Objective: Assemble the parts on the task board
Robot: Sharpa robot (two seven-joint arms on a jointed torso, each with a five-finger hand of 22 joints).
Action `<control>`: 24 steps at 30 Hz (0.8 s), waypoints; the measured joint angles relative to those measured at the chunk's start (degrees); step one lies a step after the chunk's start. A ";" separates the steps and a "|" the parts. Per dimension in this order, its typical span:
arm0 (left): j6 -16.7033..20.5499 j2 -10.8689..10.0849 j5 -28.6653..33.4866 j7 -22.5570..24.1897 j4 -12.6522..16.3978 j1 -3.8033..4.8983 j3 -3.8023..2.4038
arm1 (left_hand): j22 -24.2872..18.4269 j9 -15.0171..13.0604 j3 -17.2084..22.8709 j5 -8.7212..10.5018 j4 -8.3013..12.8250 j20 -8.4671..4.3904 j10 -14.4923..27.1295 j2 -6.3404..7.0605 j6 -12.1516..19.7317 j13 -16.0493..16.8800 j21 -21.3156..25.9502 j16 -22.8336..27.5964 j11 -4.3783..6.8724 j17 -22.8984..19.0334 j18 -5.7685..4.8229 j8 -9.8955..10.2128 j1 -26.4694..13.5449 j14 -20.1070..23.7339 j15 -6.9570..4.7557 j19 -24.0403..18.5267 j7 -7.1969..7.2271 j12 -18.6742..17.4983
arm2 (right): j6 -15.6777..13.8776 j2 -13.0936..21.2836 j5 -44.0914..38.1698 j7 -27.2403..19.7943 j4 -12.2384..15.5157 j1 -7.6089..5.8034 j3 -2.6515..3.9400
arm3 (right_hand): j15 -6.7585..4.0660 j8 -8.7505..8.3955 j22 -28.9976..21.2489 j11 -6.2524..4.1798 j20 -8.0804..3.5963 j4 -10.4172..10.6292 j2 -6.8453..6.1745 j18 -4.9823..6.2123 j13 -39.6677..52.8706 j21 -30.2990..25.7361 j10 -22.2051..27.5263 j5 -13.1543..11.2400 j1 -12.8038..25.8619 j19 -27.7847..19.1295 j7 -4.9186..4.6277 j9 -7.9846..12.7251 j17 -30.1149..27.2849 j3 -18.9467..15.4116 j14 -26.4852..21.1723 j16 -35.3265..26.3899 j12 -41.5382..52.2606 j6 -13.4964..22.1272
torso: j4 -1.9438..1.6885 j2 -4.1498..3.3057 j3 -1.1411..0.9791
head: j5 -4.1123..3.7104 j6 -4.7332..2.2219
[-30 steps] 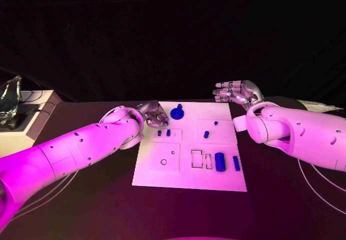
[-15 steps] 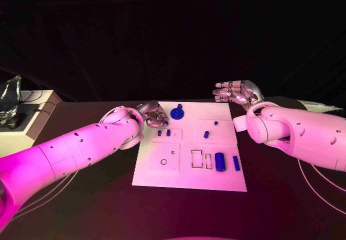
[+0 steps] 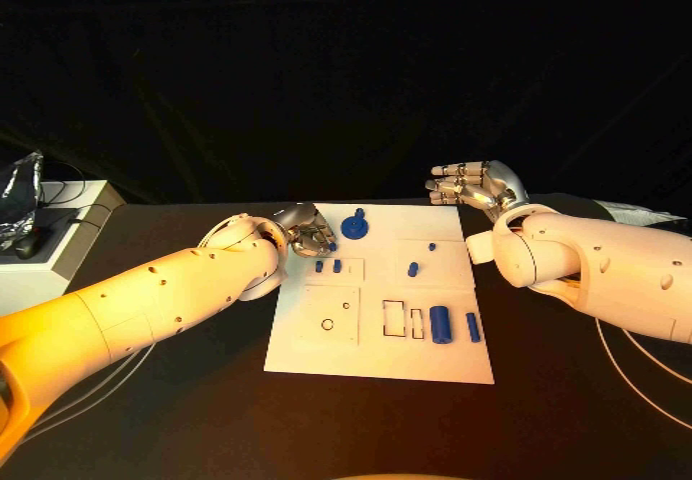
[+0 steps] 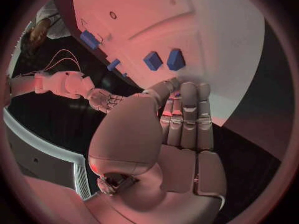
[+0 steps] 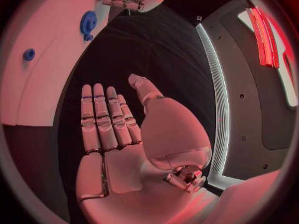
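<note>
Nearby, white box (image 3: 51, 245) beside table (image 3: 173, 400), foil (image 3: 22, 200) atop

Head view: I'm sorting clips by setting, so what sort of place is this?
Probably a robot lab or demo booth. A white task board with small blue parts lies on a black table, dark curtains hang behind, and a side stand holds cabled gear.
</note>
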State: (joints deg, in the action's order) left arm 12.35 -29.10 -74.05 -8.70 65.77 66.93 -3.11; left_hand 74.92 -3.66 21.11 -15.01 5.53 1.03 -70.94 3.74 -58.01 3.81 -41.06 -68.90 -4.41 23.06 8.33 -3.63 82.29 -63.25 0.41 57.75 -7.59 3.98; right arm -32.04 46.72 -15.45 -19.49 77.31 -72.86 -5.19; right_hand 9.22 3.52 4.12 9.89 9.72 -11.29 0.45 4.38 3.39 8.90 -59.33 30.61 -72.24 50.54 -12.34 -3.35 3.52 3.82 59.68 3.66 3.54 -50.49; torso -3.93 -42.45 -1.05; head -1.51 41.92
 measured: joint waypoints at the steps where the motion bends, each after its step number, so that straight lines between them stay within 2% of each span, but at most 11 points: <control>1: 0.00 -0.02 0.01 -0.04 0.03 0.00 0.00 | 0.00 0.00 0.11 0.00 -0.11 0.00 0.00 0.00 0.29 0.00 0.00 0.00 0.00 0.00 0.00 0.00 0.00 0.00 0.00 0.00 -0.08 0.00 | 0.00 0.00 0.00 0.00 0.00 0.00 0.00 | 0.00 0.00 0.00 0.00 0.00 0.00 0.00 0.00 0.00 0.00 0.00 0.00 0.00 0.00 0.00 0.00 0.00 0.00 0.00 0.00 0.00 0.00 | 0.00 -0.01 0.00 | -0.03 0.00; 6: -0.01 -0.28 0.07 -0.26 0.09 0.00 0.00 | 0.00 0.07 0.17 0.00 -0.17 0.00 0.00 0.23 2.46 0.00 0.23 0.00 0.00 0.00 0.00 0.00 0.23 0.00 0.00 0.00 0.00 0.00 | 0.00 -0.02 0.00 0.02 0.00 0.00 0.00 | 0.00 0.00 0.00 0.00 0.00 0.00 0.00 0.00 0.00 0.00 0.00 0.00 0.00 0.00 0.00 0.00 0.00 0.00 0.00 0.00 0.00 0.00 | 0.01 -0.03 -0.03 | -0.15 -0.05; 14: -0.04 -0.89 0.12 -0.73 0.01 0.00 -0.01 | 0.00 0.07 0.17 0.00 -0.17 0.00 0.00 0.23 2.55 -0.01 0.23 0.00 0.00 -0.01 0.00 0.00 0.23 0.00 0.00 0.00 -0.08 0.20 | 0.03 0.11 0.00 0.17 0.04 0.00 0.00 | -0.02 0.00 0.00 0.00 0.00 0.00 0.00 0.00 0.00 0.00 0.00 0.00 0.00 0.00 0.00 0.00 0.00 0.00 0.02 0.00 0.00 0.00 | 0.01 -0.02 -0.04 | -0.24 -0.08; 17: -0.04 -1.34 0.12 -0.78 -0.06 -0.01 -0.05 | 0.00 0.07 0.17 0.00 -0.17 0.00 0.20 0.43 1.55 0.00 0.23 0.00 -0.21 -0.01 0.00 0.00 0.43 0.00 0.00 0.00 -0.40 0.63 | 0.30 0.26 -0.22 0.55 0.03 0.01 0.00 | -0.99 0.00 0.00 0.00 -0.02 -0.09 0.00 0.00 0.00 0.00 0.00 0.00 0.00 0.03 0.00 0.00 0.00 0.09 3.43 0.00 0.00 0.00 | 0.04 -0.01 -0.04 | -0.24 -0.12; 20: 0.04 -1.98 0.21 -0.77 -0.15 -0.04 -0.32 | 0.00 0.06 -1.00 0.00 0.32 -0.32 1.26 0.05 0.01 0.15 0.23 0.00 -0.20 -0.10 -0.03 0.00 0.86 0.33 0.09 -0.32 -0.73 2.82 | 0.90 0.50 -1.05 1.18 0.02 0.02 0.00 | -2.10 0.00 0.26 -0.26 -1.70 -0.95 0.00 0.00 -0.04 1.29 -0.26 0.00 0.00 1.75 0.22 0.00 0.03 0.95 7.08 0.00 0.00 -0.56 | 0.08 0.00 -0.04 | -0.29 -0.20; 22: 0.19 -2.44 0.41 -0.64 -0.28 -0.05 -0.68 | 0.00 0.06 -2.05 0.00 0.43 -0.38 2.30 -0.16 -0.06 0.20 0.23 0.00 -0.02 -0.32 -0.05 0.00 1.07 0.55 -0.07 -0.67 -0.80 4.70 | 1.42 0.69 -2.01 1.66 0.00 0.03 0.00 | -3.60 0.00 0.83 -1.34 -3.01 -1.81 0.25 0.00 -0.04 2.78 -2.55 -0.36 -0.47 4.37 0.72 -0.12 0.35 2.31 10.86 0.80 0.00 -3.63 | 0.09 0.00 -0.04 | -0.32 -0.27; 24: 0.38 -2.93 0.91 -0.39 -0.45 -0.05 -1.16 | 0.00 0.06 -2.73 0.00 -0.04 -0.18 3.82 -0.20 -0.06 0.16 0.88 0.42 -0.34 -0.74 -0.05 0.00 0.91 1.86 0.37 -1.48 -0.80 5.14 | 2.18 0.93 -3.44 2.26 -0.07 0.04 0.00 | -4.91 0.23 1.31 -2.59 -4.21 -2.34 0.67 0.00 0.01 4.00 -6.23 -0.72 -0.92 6.25 1.42 -0.38 0.76 3.48 13.88 1.48 0.56 -6.83 | 0.08 0.03 -0.04 | -0.44 -0.32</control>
State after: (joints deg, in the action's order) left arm 12.73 -32.03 -73.14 -9.09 65.32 66.88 -4.27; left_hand 74.92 -3.60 18.38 -15.01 5.50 0.84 -67.12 3.54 -58.07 3.96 -40.18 -68.48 -4.75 22.33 8.29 -3.63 83.21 -61.40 0.78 56.27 -8.39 9.12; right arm -29.86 47.65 -18.89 -17.23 77.24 -72.82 -5.19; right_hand 4.31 3.75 5.43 7.31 5.51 -13.63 1.12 4.38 3.40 12.91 -65.57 29.88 -73.16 56.79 -10.92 -3.72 4.27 7.30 73.56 5.14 4.11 -57.32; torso -3.85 -42.42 -1.10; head -1.95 41.61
